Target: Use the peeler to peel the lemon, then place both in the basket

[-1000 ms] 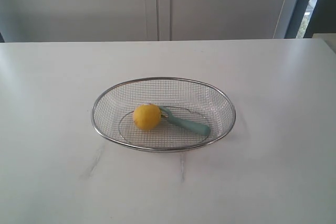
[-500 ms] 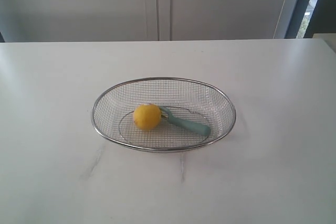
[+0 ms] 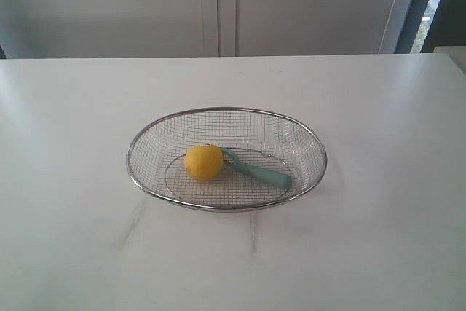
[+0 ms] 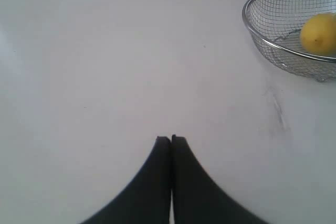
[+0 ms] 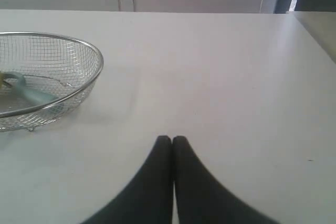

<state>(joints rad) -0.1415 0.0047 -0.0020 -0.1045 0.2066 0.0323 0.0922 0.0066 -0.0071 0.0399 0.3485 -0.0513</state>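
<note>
White counter [image 3: 73, 238] takes up most of the exterior view, w/ a few faint grey streaks on it in front of the basket. The basket [image 3: 226, 108] sits about mid-counter - wide, shallow, silver wire mesh w/ a thick rim.

Both grippers are out of the exterior view, you only get them on the wrist cams. Left gripper [image 4: 171, 139] is fully closed, black fingers pressed flat together, nothing between them, over bare counter well apart from the basket. Right gripper [image 5: 171, 139] is the same deal: closed tight, empty, off to the basket's other side.

Inside the basket the peeler [image 3: 261, 172] lies flat on the mesh floor, teal handle pointing toward the right-front rim, head end right up against the lemon. The lemon [image 3: 203, 162] sits left of centre on the basket floor - looks plain yellow all over, can't tell abt peel from here.
</note>
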